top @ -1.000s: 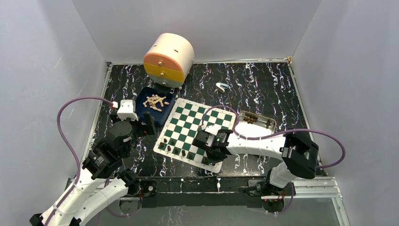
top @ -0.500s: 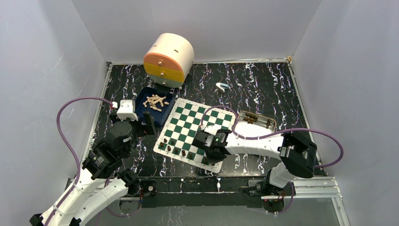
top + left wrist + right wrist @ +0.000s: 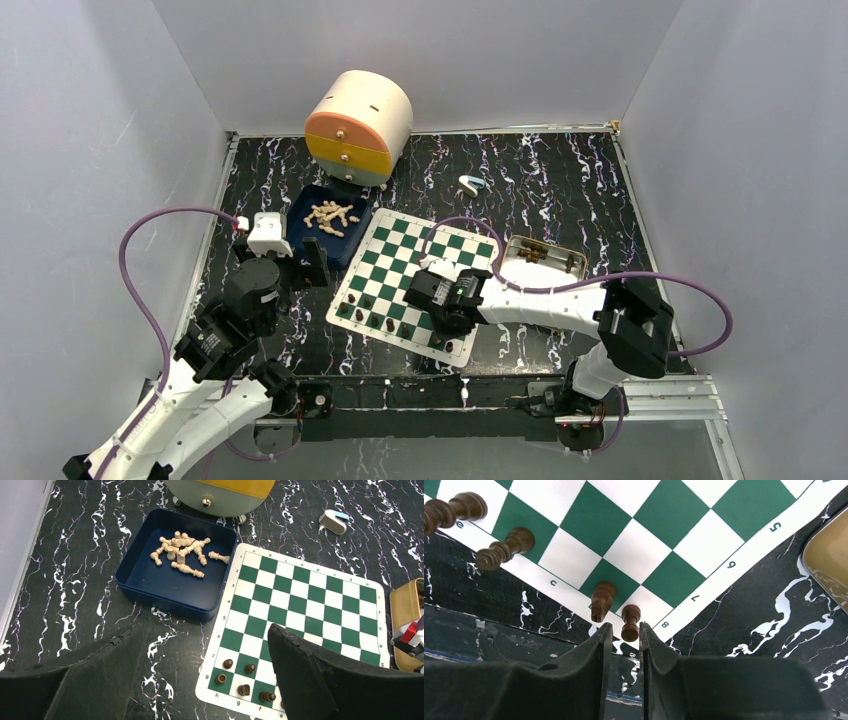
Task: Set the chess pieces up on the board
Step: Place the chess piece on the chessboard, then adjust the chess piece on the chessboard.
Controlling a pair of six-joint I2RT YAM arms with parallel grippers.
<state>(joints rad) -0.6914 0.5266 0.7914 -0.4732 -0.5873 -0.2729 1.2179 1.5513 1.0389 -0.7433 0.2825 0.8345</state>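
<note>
The green-and-white board (image 3: 425, 265) lies mid-table. Several dark brown chess pieces (image 3: 372, 318) stand along its near edge, also seen in the left wrist view (image 3: 245, 680). Pale pieces (image 3: 182, 555) lie heaped in a blue tray (image 3: 300, 222). My right gripper (image 3: 625, 630) hangs over the board's near right corner, its jaws slightly apart around a dark rook (image 3: 630, 622) that stands upright on the corner square, with a gap showing on its left side. A dark knight (image 3: 601, 600) stands beside it. My left gripper (image 3: 205, 635) is wide open and empty, left of the board.
A gold tin (image 3: 545, 258) holding more dark pieces sits right of the board. A round cabinet with orange and yellow drawers (image 3: 358, 127) stands at the back. A small white-and-blue object (image 3: 471, 184) lies behind the board. White walls close in three sides.
My right gripper's jaws have parted from the rook, leaving it standing on the corner square, and the wrist has shifted slightly left. The left arm has not moved.
</note>
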